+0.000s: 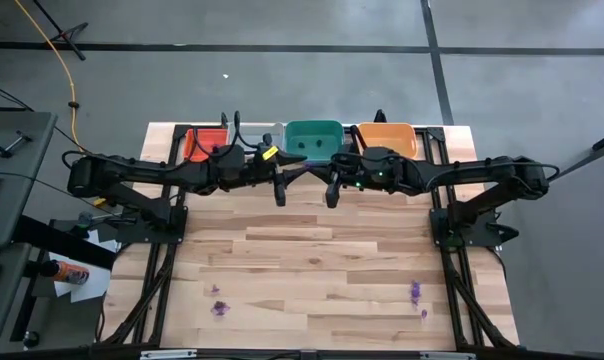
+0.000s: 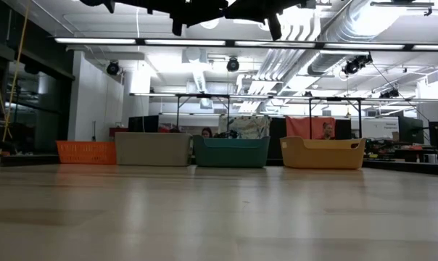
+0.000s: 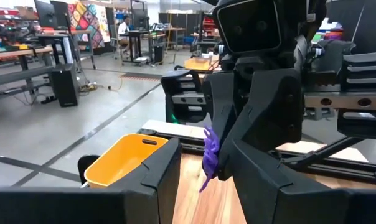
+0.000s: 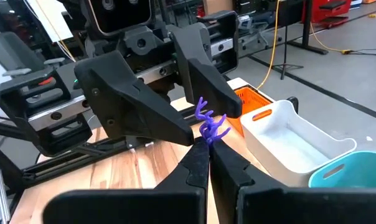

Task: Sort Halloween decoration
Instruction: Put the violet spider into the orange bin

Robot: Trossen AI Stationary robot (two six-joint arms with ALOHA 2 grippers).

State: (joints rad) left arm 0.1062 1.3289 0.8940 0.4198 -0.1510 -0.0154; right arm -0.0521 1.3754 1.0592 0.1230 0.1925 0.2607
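Note:
My right gripper (image 4: pixel 208 154) is shut on one purple Halloween decoration (image 4: pixel 208 122), a tiny branching trinket, held high over the table in front of the green tray (image 1: pixel 314 140). My left gripper (image 3: pixel 200 163) faces it level and is open. Its two fingers (image 4: pixel 152 118) stand on either side of the trinket (image 3: pixel 210 155); whether they touch it I cannot tell. Several more purple trinkets lie flat on the wood near the table's front edge, at the left (image 1: pixel 219 306) and at the right (image 1: pixel 415 291). My right gripper pinches the purple trinket's lower end (image 4: pixel 208 138) between the free ends of its two shut fingers. The fingers come level from the table's right side. The trinket stands up out of the fingertips, lifted clear of the table.
Along the table's far edge stand a red tray (image 1: pixel 204 143), a pale grey tray (image 1: pixel 259 133), the green tray and an orange tray (image 1: pixel 387 138). The wooden table top (image 1: pixel 322 260) between the arms and the front edge is bare apart from the loose trinkets.

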